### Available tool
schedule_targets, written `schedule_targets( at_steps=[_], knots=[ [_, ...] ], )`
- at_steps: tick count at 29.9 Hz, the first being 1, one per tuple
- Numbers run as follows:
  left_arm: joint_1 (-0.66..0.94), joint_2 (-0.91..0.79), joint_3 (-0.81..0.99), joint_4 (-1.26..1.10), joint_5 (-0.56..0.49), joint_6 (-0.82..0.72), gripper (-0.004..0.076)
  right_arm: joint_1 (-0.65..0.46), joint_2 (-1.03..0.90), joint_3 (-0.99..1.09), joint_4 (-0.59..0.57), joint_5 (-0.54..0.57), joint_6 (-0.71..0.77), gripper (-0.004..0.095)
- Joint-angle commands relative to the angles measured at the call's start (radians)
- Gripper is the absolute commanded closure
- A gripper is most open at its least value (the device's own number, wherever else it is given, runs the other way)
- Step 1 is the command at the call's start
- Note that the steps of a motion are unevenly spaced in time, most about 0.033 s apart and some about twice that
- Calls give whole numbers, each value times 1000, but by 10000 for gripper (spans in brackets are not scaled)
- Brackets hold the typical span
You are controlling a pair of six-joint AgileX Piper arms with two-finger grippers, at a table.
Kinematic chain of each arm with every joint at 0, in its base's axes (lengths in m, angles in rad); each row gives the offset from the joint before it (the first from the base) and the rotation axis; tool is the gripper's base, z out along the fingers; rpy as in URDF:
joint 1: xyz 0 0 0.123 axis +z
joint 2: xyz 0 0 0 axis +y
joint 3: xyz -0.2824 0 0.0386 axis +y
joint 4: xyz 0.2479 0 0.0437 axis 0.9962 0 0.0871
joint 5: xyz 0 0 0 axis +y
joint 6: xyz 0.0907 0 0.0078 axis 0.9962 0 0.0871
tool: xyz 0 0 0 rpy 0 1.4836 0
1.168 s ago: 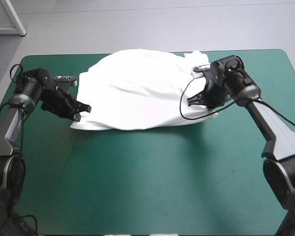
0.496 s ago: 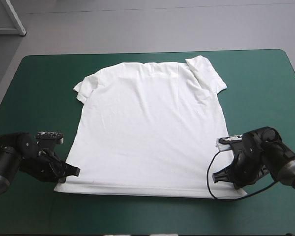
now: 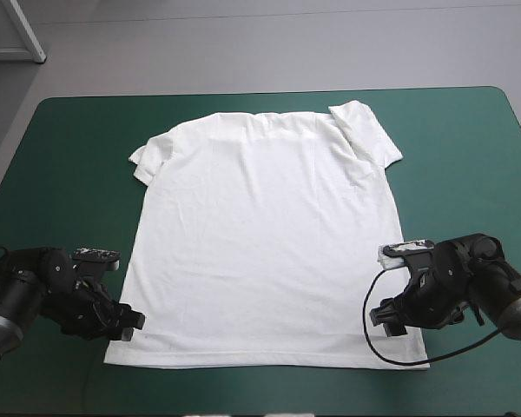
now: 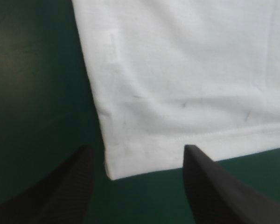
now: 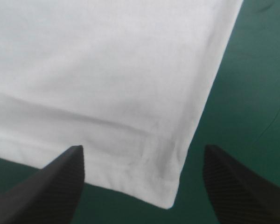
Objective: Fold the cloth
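High view: the T-shirt (image 3: pixel 260 234), bunched earlier, now lies flat on the table (image 3: pixel 69 174), collar toward 12 o'clock. The left gripper (image 3: pixel 128 320) at 7 o'clock and the right gripper (image 3: pixel 384 313) at 5 have let go of its hem corners, fingers apart; folding can likely start.

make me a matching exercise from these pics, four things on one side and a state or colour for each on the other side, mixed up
Things:
1 T-shirt
2 left gripper
3 right gripper
4 table cover

States:
a open, at the hem's right corner
b teal-green
c white, spread flat
d open, at the hem's left corner

Pairs: 1-c; 2-d; 3-a; 4-b
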Motion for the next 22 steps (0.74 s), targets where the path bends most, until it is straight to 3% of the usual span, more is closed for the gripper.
schedule_targets(
  at_steps=[1,8,13,22],
  knots=[
    [-6,-11,-39,-13,2,-14,222,-1,-23,-41,-19,-80,5,99],
    [-6,103,-240,47,-88,-48,222,-1,-23,-108,-86,-140,96,99],
    [-6,287,-444,54,-179,-61,225,-1,-23,-113,-95,-153,108,99],
    [-6,614,-695,40,-223,-63,225,-1,-23,-113,-99,-199,125,99]
  ],
)
